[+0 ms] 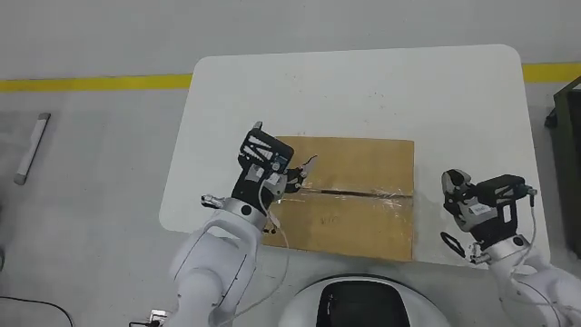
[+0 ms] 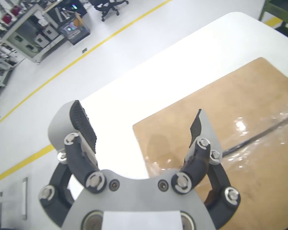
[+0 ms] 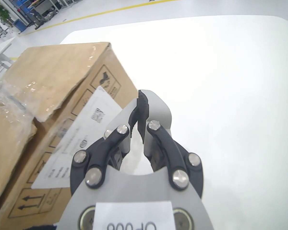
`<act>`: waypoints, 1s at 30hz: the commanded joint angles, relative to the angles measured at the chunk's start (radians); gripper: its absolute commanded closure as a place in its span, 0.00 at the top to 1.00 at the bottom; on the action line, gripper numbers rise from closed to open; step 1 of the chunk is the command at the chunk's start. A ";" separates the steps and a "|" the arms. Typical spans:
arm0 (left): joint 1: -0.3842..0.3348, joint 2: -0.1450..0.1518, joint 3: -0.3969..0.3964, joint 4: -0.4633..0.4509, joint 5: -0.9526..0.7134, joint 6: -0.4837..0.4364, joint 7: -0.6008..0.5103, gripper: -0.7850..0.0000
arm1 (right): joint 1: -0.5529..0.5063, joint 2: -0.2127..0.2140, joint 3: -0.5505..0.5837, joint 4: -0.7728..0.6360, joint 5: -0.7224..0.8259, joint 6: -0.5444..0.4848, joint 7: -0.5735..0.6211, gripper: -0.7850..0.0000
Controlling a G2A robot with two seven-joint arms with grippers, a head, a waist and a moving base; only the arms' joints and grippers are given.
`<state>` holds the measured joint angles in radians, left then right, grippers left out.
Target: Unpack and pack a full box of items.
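Listing one cardboard box [image 1: 354,195]: closed, resting on the white table [image 1: 408,91] near the robot's edge. Flaps meet along a middle seam under clear tape [image 1: 363,192]. A white paper label [image 3: 79,140] is stuck on the end wall facing the right arm.

Left gripper [image 2: 137,107]: above the box's left edge by the seam, fingers [image 2: 82,123] spread wide, holding nothing.

Right gripper [image 3: 141,104]: over bare table just beside the box's right end, apart from it, fingers [image 3: 142,107] pressed together, nothing between them.
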<state>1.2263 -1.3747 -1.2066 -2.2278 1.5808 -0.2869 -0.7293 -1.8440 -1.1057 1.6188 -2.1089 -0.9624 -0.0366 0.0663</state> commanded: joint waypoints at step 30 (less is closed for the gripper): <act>-0.207 -0.051 0.359 0.160 -0.185 -0.018 -0.218 1.00 | -0.245 -0.025 0.236 -0.063 0.003 -0.051 -0.110 0.00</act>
<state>1.0331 -1.4210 -0.8571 -2.0783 1.4105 -0.3230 -0.9371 -2.0881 -1.1303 1.8518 -2.1738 -0.9594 -0.0862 -0.0431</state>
